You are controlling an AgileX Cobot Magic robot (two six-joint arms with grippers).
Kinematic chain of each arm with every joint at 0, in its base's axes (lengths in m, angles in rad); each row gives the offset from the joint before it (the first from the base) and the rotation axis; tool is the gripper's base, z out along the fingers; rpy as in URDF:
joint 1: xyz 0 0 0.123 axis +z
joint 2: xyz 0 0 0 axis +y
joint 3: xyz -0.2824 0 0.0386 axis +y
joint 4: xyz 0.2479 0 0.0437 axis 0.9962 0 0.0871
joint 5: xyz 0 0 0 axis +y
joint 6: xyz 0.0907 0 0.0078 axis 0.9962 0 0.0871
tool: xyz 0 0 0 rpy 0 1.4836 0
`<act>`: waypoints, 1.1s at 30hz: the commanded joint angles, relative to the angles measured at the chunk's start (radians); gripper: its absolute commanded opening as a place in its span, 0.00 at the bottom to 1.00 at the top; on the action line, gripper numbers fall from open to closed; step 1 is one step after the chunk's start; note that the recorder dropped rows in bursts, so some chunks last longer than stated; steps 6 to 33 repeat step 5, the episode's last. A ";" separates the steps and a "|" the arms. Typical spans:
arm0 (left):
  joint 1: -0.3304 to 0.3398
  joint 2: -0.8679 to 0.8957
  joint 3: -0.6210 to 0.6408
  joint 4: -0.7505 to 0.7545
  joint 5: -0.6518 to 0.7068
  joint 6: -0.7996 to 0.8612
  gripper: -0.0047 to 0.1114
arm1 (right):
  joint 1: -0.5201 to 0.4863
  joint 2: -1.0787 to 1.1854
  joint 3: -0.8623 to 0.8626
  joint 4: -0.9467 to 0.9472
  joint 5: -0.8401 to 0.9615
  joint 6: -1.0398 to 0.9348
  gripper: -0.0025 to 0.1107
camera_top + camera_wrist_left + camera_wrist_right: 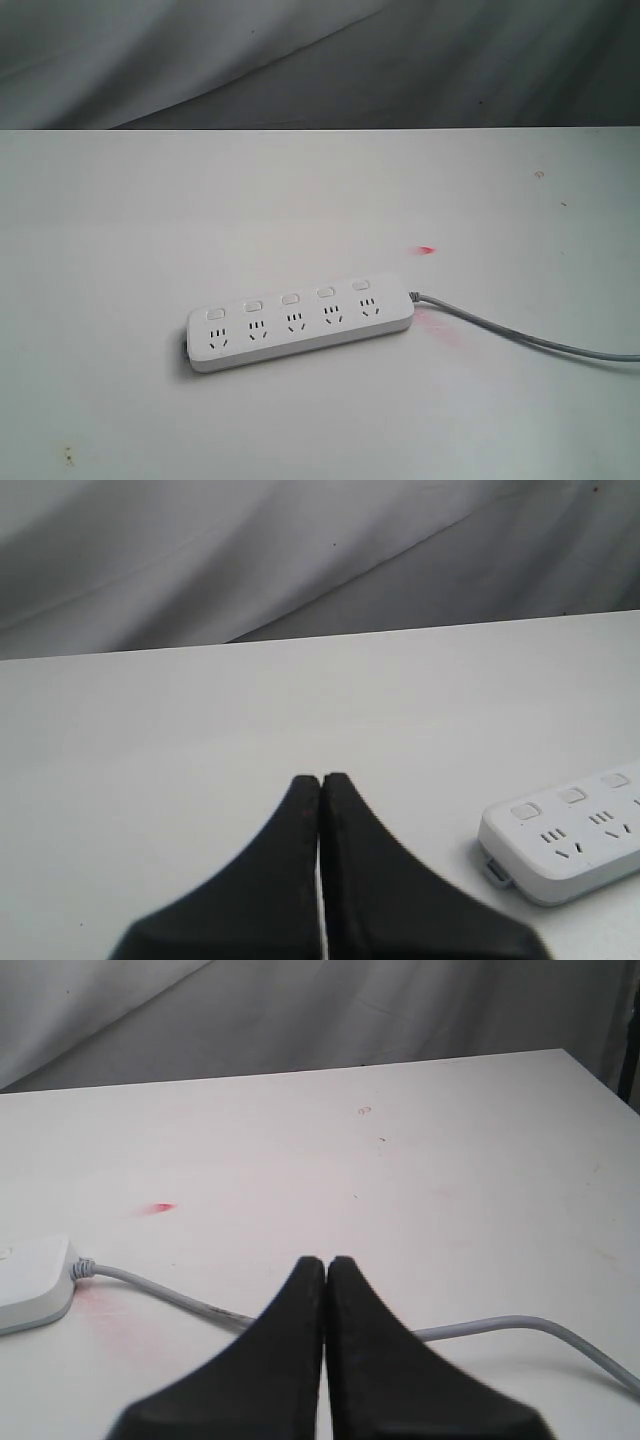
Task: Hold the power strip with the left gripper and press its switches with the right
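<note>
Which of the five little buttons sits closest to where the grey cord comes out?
The rightmost switch in the exterior view, at the end of the power strip where the grey cord leaves; the other four sit further left.

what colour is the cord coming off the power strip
Grey; the cord leaves the white power strip at its end, clearest in the exterior view.
</note>
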 commanded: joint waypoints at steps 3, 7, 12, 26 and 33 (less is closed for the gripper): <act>-0.003 -0.004 0.005 0.002 -0.006 -0.006 0.05 | -0.009 -0.006 0.004 0.003 -0.006 0.001 0.02; -0.003 -0.004 0.005 0.002 -0.006 -0.006 0.05 | -0.009 -0.006 0.004 0.003 -0.006 0.001 0.02; -0.003 -0.004 0.005 0.002 -0.006 -0.006 0.05 | -0.009 -0.006 0.004 0.003 -0.006 0.001 0.02; -0.003 -0.004 0.005 0.002 -0.006 -0.006 0.05 | -0.009 -0.006 0.004 0.003 -0.006 0.001 0.02; -0.003 -0.004 0.005 0.002 -0.006 -0.006 0.05 | -0.009 -0.006 0.004 0.003 -0.006 0.001 0.02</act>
